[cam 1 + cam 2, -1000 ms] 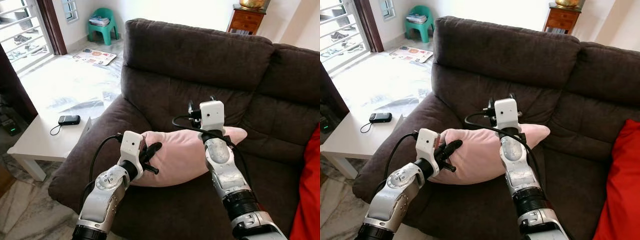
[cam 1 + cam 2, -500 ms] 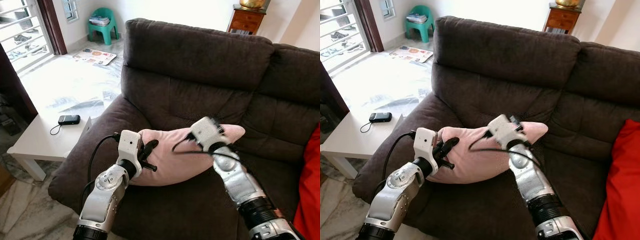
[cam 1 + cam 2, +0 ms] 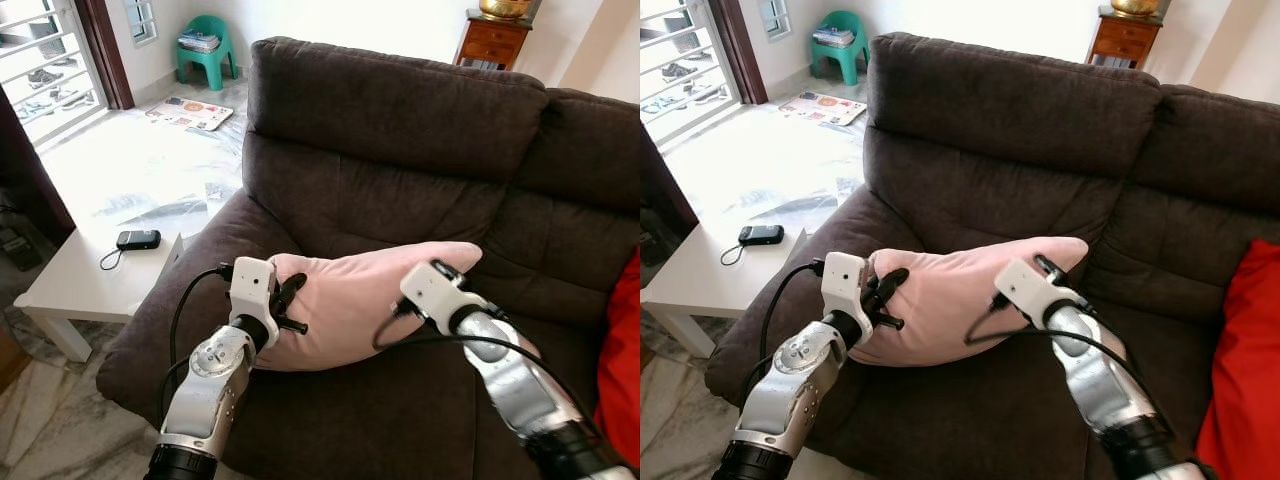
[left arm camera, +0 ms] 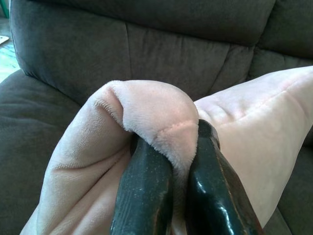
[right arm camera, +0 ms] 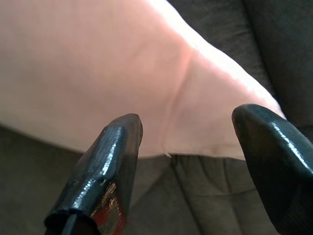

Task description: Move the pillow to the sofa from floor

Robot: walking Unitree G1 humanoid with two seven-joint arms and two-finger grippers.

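A pink pillow lies on the seat of the dark brown sofa, leaning towards the backrest. My left gripper is shut on the pillow's left corner; the left wrist view has the plush fold pinched between both black fingers. My right gripper is open at the pillow's right end. Its two fingers are spread wide, with the pillow's edge just beyond them and nothing held. In the eye views its white wrist block sits in front of the pillow.
A red cushion lies at the sofa's right edge. A white low table with a black device stands left of the sofa's armrest. Farther back are a green stool, papers on the floor and a wooden cabinet.
My right arm has swung down and to the right, from above the pillow to its right end. My left gripper has kept hold of the corner, shifting slightly left.
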